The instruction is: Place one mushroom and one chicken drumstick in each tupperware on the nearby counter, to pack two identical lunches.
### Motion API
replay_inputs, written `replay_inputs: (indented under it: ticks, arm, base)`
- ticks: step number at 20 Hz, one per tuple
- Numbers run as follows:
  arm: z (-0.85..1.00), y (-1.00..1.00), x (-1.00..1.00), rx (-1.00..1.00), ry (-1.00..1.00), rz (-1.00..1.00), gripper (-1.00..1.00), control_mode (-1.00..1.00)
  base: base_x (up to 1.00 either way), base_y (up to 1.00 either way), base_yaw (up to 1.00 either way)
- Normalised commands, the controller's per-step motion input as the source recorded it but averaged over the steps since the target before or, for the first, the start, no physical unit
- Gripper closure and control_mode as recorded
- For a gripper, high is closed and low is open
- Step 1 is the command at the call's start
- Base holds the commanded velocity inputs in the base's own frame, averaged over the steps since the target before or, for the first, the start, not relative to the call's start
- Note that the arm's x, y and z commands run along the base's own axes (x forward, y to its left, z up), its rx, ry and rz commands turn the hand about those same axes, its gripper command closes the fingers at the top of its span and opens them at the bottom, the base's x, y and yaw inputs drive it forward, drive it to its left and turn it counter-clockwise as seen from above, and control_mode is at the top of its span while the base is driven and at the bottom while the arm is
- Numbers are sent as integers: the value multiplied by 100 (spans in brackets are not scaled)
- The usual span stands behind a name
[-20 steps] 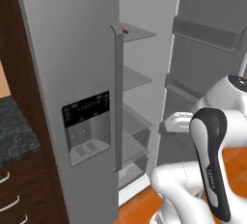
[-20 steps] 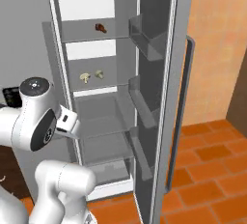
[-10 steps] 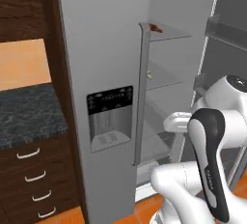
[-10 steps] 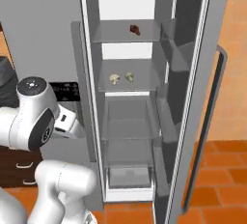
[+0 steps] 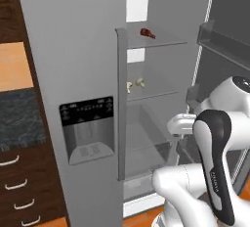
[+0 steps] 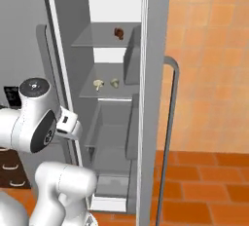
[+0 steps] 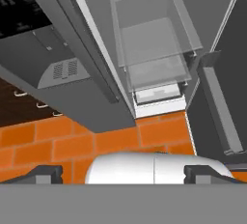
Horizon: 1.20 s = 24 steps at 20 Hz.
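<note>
white arm's two-finger gripper (image 7: 123, 174) jaws wide apart, empty, aimed down below grey open fridge (image 5: 78, 50). two beige mushrooms (image 6: 106, 83) on its middle shelf, reddish-brown drumstick (image 6: 118, 33) above. risk: elbow clips fridge door reaching in.

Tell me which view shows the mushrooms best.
The right base view: both mushrooms sit unobstructed on the middle fridge shelf. The left base view has them partly behind the door's edge.
</note>
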Motion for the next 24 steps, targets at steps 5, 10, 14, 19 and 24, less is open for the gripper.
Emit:
replay_inputs:
  ticks: [5,10,14,19,24]
  arm:
    - [0,0,0,0,0,0,-100,100]
    - [0,0,0,0,0,0,-100,100]
    - [0,0,0,0,0,0,-100,100]
    - [-9,0,35,0,0,2,-100,-100]
    - [-44,-24,90,0,-9,9,-100,-100]
  base:
    - [83,-10,11]
    - [43,-55,13]
    - [41,-34,12]
    - [38,-3,4]
    - [0,0,0]
